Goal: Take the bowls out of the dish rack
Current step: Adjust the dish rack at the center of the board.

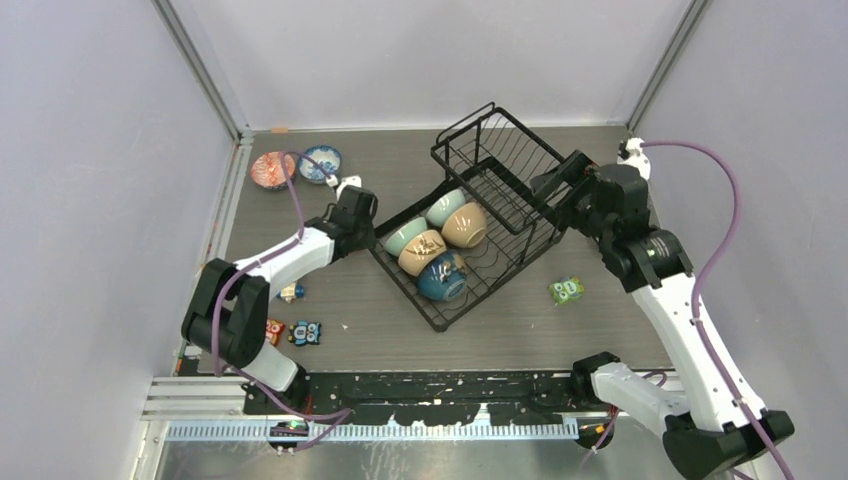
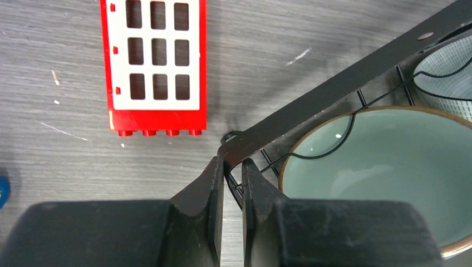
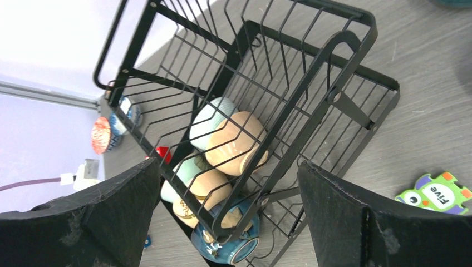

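Fingers of the left gripper (image 2: 232,164) pinch the rack (image 2: 345,83) rim; right gripper (image 3: 228,172) gapes empty. Two bowls (image 1: 273,169) are out (five left inside).

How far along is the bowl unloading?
Done: two patterned bowls sit on the table, far left. In hand: no bowl; left gripper pinches the rim of the dish rack, right gripper open beside its basket. Left: five bowls in the rack.

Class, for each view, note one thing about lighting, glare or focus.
Top external: even light, faint shadows around the dish rack. Left wrist: white glints inside the pale green bowl. Right wrist: near jaws dark and soft, wall washed out upper left.
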Robot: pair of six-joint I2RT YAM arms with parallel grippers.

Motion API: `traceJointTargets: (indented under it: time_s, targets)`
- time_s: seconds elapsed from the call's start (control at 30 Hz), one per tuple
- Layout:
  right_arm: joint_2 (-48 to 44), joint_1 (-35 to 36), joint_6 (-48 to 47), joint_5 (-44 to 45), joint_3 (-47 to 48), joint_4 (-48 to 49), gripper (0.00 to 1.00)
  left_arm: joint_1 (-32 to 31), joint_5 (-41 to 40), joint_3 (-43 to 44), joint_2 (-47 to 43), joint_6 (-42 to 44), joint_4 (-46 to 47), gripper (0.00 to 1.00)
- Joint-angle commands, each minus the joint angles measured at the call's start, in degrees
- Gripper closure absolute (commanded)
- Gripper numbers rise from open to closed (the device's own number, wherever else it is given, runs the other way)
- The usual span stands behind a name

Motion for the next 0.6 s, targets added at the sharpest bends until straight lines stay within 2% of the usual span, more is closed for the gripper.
traceJointTargets:
  time_s: [0.0,0.33,0.57]
  targets:
    - [1.48,0.02,-2.09,3.31,4.15,-3.01,0.03,-4.84,4.01,-0.55,-5.12,-1.92,3.95,1.0]
    - [-4.82,-0.17,-5.13,9.15,3.79,-9.59,0.03,-6.89,1.96,-3.29,-6.76,-3.2,4.41,1.0]
    - [-4.3,-0.56,-3.03,5.37,0.36,-6.16,0.02,-7.06,2.02,-6.38,-9.46,-4.3,4.61,1.0]
